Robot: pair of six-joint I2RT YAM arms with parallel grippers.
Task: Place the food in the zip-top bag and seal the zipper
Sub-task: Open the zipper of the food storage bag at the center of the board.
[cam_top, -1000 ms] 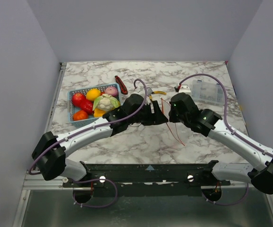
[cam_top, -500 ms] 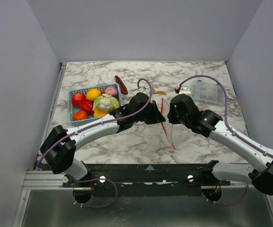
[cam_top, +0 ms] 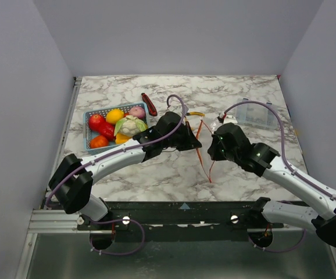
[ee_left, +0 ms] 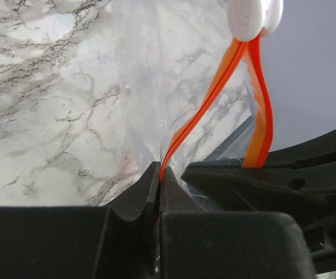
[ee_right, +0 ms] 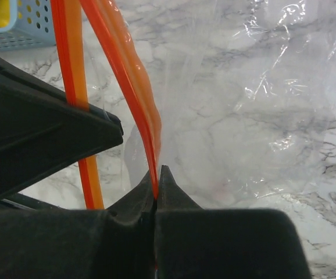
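beside the basket [cam_top: 88, 135], our left pincer [ee_left: 159, 180] and right pincer [ee_right: 156, 195] clamp the zipper [ee_left: 213, 87] of the zip-top bag [ee_left: 156, 70]; the food [cam_top: 124, 125] sits in the basket, so we have bagging and sealing left.

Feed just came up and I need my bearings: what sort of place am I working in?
Probably a lab test booth, not a kitchen: plain grey walls box in a marble-look table, and the food is glossy toys in a basket.

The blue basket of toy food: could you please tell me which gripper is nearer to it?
Left. The left gripper is just right of the basket; the right gripper is farther right, across the orange zipper.
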